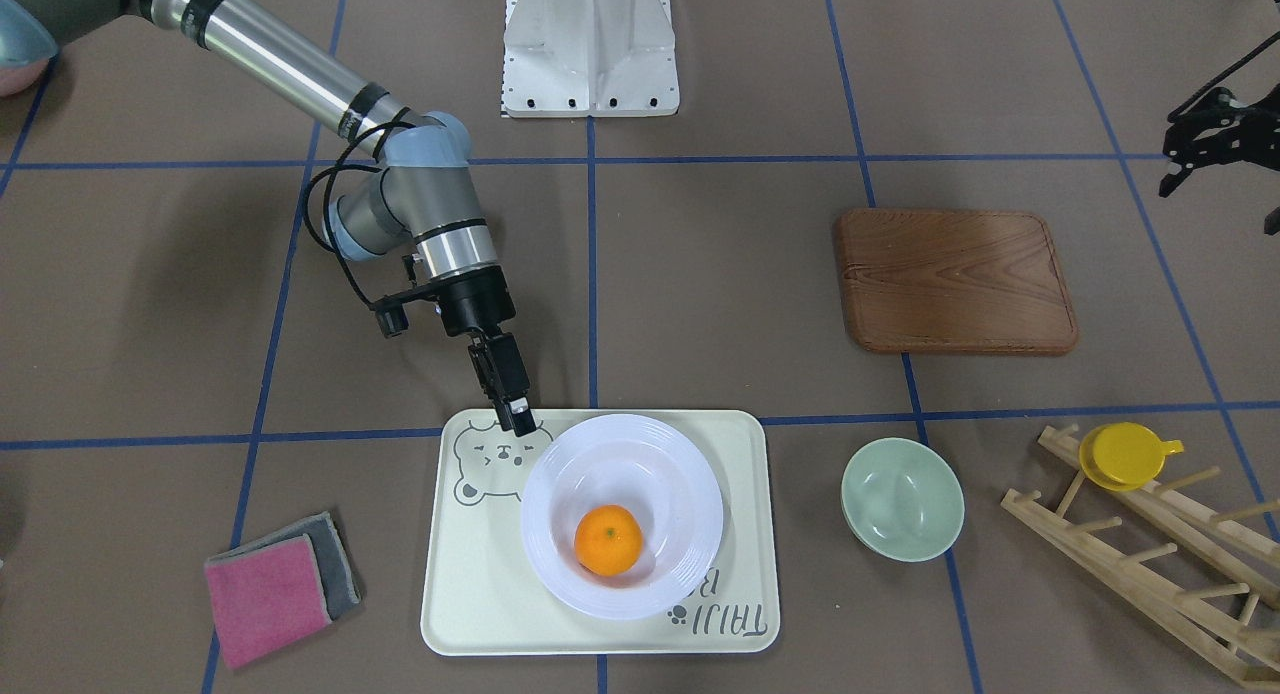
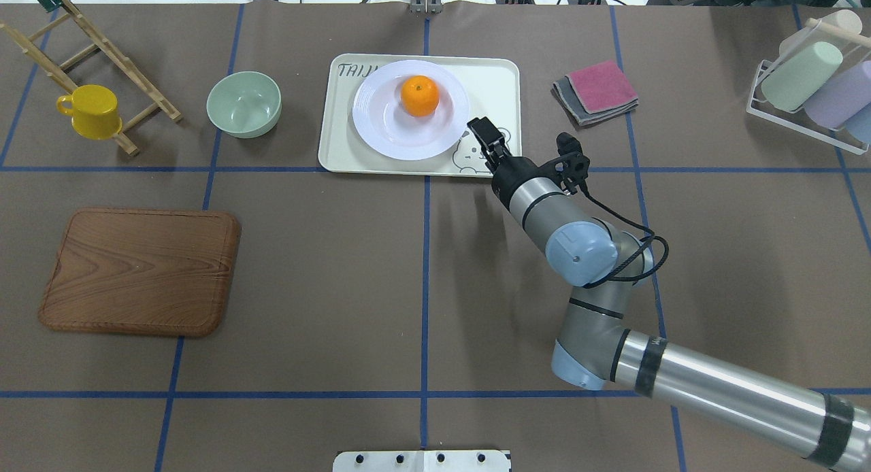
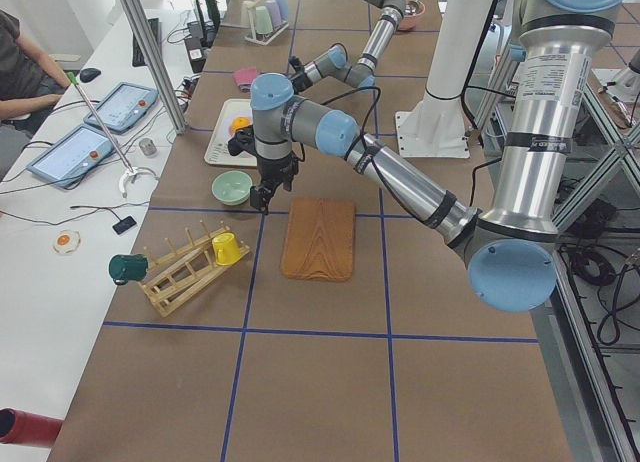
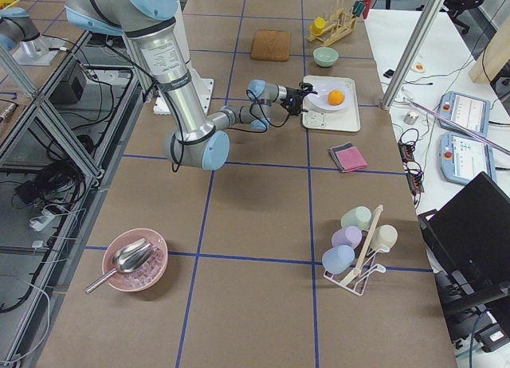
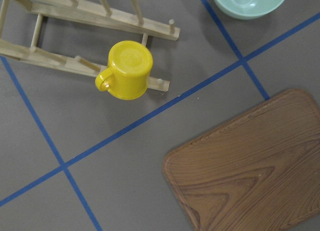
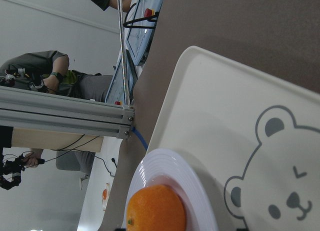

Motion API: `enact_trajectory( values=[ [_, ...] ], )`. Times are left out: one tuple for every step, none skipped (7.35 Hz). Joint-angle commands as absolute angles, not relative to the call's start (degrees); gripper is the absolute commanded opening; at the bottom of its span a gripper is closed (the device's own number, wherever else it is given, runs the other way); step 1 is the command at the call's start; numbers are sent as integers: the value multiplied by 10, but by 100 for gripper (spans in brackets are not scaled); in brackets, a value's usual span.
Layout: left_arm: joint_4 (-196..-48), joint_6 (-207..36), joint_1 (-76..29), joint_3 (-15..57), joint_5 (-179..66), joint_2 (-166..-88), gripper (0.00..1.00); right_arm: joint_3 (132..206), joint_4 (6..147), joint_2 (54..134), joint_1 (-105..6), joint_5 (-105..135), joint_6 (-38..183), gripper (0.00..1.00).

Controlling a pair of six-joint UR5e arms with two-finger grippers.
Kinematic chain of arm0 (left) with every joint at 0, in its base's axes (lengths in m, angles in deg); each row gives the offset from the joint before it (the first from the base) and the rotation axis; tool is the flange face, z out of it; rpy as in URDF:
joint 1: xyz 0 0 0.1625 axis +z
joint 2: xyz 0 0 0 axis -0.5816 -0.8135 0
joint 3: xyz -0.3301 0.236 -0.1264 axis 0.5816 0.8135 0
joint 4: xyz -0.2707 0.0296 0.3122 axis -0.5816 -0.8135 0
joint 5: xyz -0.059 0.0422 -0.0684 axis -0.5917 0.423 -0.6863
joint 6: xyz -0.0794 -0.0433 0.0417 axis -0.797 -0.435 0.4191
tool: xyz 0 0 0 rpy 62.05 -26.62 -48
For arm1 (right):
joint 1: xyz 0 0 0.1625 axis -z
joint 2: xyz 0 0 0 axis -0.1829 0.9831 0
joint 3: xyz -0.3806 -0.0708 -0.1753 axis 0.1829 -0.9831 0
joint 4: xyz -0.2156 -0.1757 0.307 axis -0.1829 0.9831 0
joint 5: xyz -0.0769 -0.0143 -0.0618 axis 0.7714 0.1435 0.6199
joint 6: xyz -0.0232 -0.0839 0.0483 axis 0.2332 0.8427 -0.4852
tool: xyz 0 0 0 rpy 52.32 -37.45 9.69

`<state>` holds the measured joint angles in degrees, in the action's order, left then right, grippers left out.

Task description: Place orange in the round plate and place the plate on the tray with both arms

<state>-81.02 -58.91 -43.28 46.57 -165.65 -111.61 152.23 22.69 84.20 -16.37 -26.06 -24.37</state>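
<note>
White plate point(image 1: 690, 479) covers part of the grey lettering on the cream tray point(image 1: 470, 594); only "TAIJI B" reads in the front view. The right wrist view cuts the orange point(image 1: 608, 539) and plate off at its bottom edge and shows no fingers. The left gripper point(image 3: 265, 195) is clipped by the front view's right edge and is out of the overhead view. The left wrist view shows only a yellow cup point(image 5: 127, 70), a wooden rack point(image 5: 75, 13), a green bowl point(image 5: 245, 2) and a wooden board point(image 5: 250, 166). The left is open.

The right gripper point(image 1: 518, 414) hangs over the tray's bear-face corner, just beside the plate's rim. Its fingers are open. It holds nothing. The orange is in the plate's sunken centre, on the side away from that gripper, clear of it. The left gripper is well apart from it, high above the table, to the right of the board in the front view.

The plate sits flat, mouth up, on the tray. The tray's long axis runs side to side across the table, with the bear drawing at the end on the robot's right.
</note>
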Motion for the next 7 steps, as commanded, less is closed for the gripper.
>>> enact_trajectory(
  values=[
    [-813, -518, -462, 434, -1661, -1091, 100, 1618, 224, 971, -210, -430, -24, 100],
    [-810, -505, -472, 432, -1661, -1093, 100, 1628, 228, 1008, -300, -584, 76, 100],
    [-808, -505, -478, 435, -1661, -1093, 100, 1619, 237, 1034, -418, -741, 182, 100],
    [-807, -505, -478, 439, -1661, -1091, 100, 1618, 315, 1035, -526, -872, 313, 100],
    [-807, -505, -477, 441, -1661, -1090, 100, 1624, 402, 1035, -592, -944, 459, 100],
    [-808, -505, -476, 438, -1659, -1094, 100, 1625, 453, 1045, -640, -983, 574, 100],
    [-810, -504, -475, 432, -1654, -1098, 100, 1625, 494, 1070, -670, -989, 692, 100]
  ],
)
